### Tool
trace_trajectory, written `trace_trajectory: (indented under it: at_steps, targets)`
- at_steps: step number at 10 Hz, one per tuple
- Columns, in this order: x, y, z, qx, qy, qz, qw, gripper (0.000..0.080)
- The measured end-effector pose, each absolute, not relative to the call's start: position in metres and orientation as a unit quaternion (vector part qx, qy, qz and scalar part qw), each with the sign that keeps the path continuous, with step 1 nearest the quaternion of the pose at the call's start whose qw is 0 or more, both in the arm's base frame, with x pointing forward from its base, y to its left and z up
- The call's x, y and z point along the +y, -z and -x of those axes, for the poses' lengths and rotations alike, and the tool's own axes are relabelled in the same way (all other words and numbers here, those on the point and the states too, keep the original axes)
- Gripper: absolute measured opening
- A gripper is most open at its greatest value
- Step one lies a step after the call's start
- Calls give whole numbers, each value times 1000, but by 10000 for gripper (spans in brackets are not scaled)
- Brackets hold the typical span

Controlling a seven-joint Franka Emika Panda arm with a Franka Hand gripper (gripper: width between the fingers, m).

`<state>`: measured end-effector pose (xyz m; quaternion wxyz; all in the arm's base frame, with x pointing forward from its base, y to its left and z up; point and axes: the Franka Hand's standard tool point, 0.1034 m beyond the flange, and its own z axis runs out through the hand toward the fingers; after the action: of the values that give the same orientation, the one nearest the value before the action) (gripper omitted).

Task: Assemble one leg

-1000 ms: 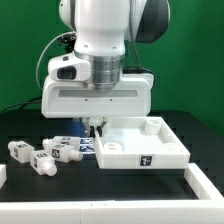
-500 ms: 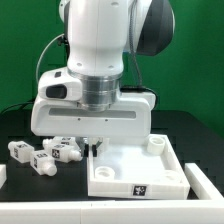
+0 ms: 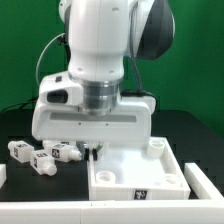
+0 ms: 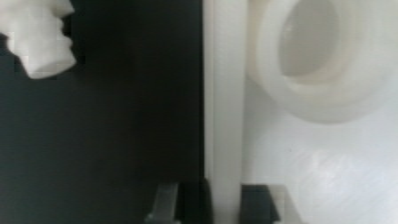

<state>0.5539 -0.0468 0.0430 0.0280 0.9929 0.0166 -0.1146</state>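
Note:
Four white legs with tag markers (image 3: pixel 20 150) (image 3: pixel 42 162) (image 3: pixel 62 152) lie on the black table at the exterior view's left. One leg (image 4: pixel 39 40) also shows in the wrist view, apart from the gripper. The wide white square panel (image 3: pixel 150 178) with raised rim and corner sockets lies at the front right. My gripper (image 3: pixel 93 150) is at the panel's left rim. In the wrist view the gripper (image 4: pixel 219 203) has one dark finger (image 4: pixel 178 205) on each side of the rim wall (image 4: pixel 217 120), shut on it. A round corner socket (image 4: pixel 329 60) is near.
White rig pieces stand at the table's front corners, on the exterior view's right (image 3: pixel 212 186) and left (image 3: pixel 2 176). A green backdrop (image 3: pixel 20 50) closes the rear. The arm's wide body hides the table behind the panel.
The arm came down and toward the front. The panel slid forward with it, mostly in the first half second. The legs have not moved.

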Motion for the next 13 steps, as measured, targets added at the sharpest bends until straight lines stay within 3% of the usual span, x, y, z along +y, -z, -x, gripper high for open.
trace_trajectory:
  at_steps: [3,7,11,13]
  targets:
    - [-41,-23,-570,16,109,-994,26,54]
    - [-20,-19,-570,-16,116,-993,30,55]
    - [-20,-19,-570,-28,115,-992,32,63]
    - [-20,-20,-571,-28,114,-993,32,377]
